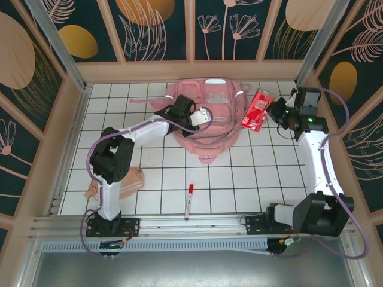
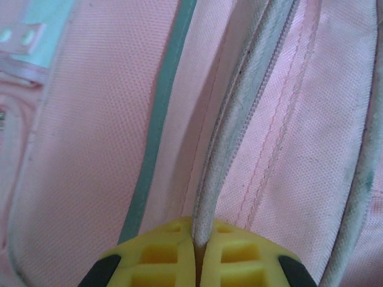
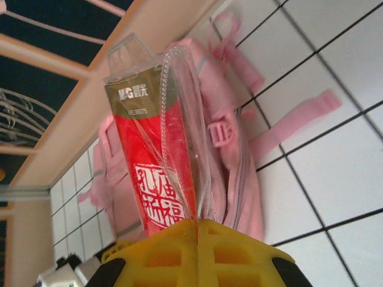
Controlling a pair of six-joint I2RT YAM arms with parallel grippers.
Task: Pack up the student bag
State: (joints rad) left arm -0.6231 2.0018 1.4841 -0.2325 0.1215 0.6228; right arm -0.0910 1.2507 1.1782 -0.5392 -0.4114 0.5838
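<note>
Across the white tiled counter (image 1: 251,179), ringed by walls of pale wood and dark leaf print, the biggest thing is the student bag (image 1: 222,122). It is a light-pink backpack lying flat at the far middle, near the back wall, with a strap trailing off to its left.

The left arm reaches from its base at the near left diagonally up to the bag, and the left tool (image 1: 203,115) rests on the bag's left half. From the left wrist, this tool (image 2: 196,239) is clenched. Its yellow fingers (image 2: 155,257) meet with no gap on a grey-white zipper edge (image 2: 239,113) that rises away from them across pink cloth. A grey-green strip (image 2: 157,119) runs beside that edge on the left.

The right arm curves up the right side of the counter. The right tool (image 1: 276,110) sits just right of the bag, clenched on a red packet (image 1: 256,109). From the right wrist, the packet (image 3: 152,173) stands up out of the closed yellow fingers (image 3: 239,251). It is a red card with a dull gold top in a clear plastic sleeve, and the bag (image 3: 215,95) lies behind it on the tiles.

A peach pouch (image 1: 134,179) lies at the near left, partly under the left arm. A red and white marker (image 1: 189,201) lies alone on the near middle tiles, well apart from the bag.
</note>
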